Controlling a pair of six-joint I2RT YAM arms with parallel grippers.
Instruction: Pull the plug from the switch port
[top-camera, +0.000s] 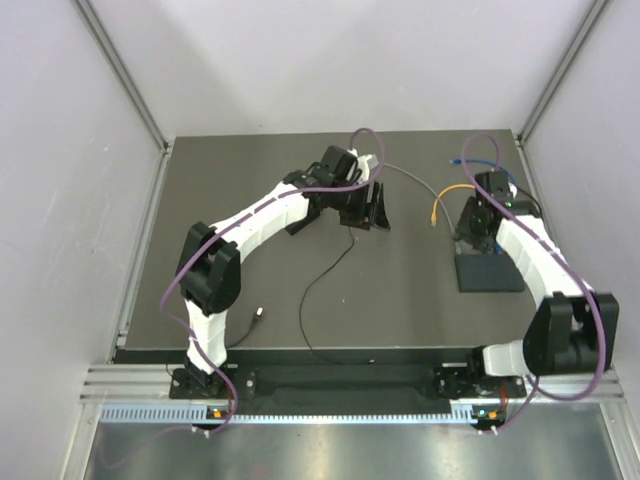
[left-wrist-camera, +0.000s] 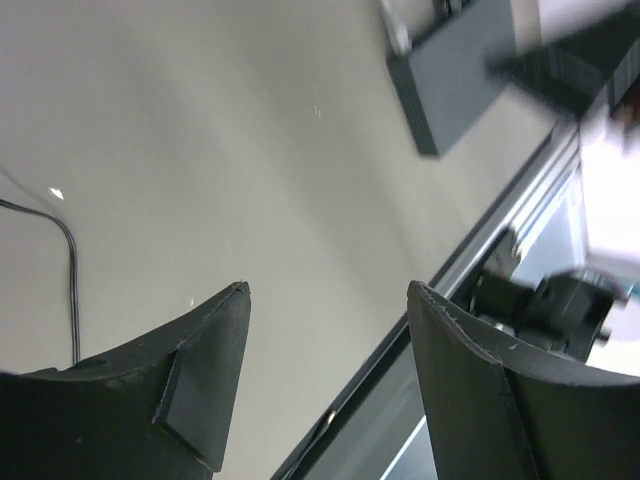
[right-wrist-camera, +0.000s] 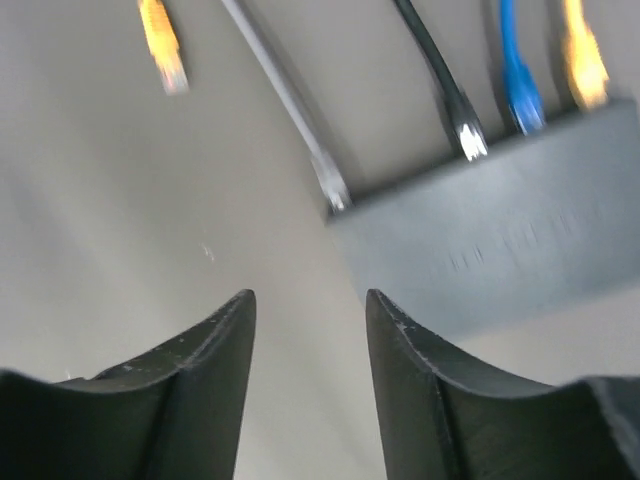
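Observation:
The flat black switch box (top-camera: 492, 273) lies at the right of the table. In the right wrist view the box (right-wrist-camera: 500, 250) has several plugs in its far edge: a grey plug (right-wrist-camera: 330, 190) at the left corner, then a black plug (right-wrist-camera: 466, 136), a blue plug (right-wrist-camera: 520, 98) and an orange plug (right-wrist-camera: 585, 72). My right gripper (right-wrist-camera: 305, 300) is open and empty, hovering just short of the box's left corner; from above the right gripper (top-camera: 472, 232) covers the box's far edge. My left gripper (top-camera: 366, 210) is open and empty at mid-table; its fingers (left-wrist-camera: 215, 350) frame bare table.
A loose orange plug (right-wrist-camera: 162, 50) lies left of the box, its cable (top-camera: 440, 203) curling behind. A thin black cord (top-camera: 312, 290) runs from under the left arm to the front edge. A small connector (top-camera: 258, 314) lies at front left. The box also shows far off (left-wrist-camera: 450, 75).

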